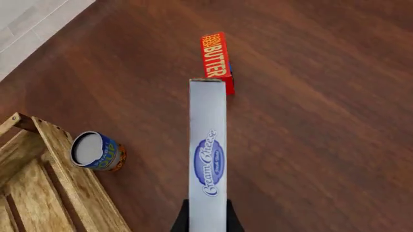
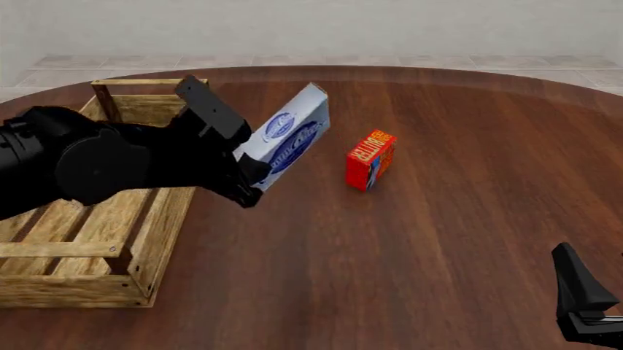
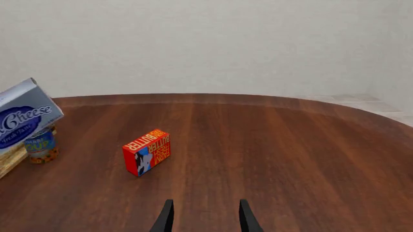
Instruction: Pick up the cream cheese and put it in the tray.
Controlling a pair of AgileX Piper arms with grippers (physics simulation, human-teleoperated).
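Dark wood bench (image 2: 438,219), pale wall behind. We see the left tool (image 2: 245,175) clamped on one end of the cream cheese (image 2: 287,138), held lifted above the bench beside the tray (image 2: 146,240)'s right wall, not yet inside. We judge the box light, stiff, slick-sided; end grip suits it. Left tool's fingers mostly hidden. Right tool (image 3: 204,215) open, empty, near bench's near-right edge. Butter box (image 2: 370,159) stands apart.

Can (image 1: 98,151) hidden in front view
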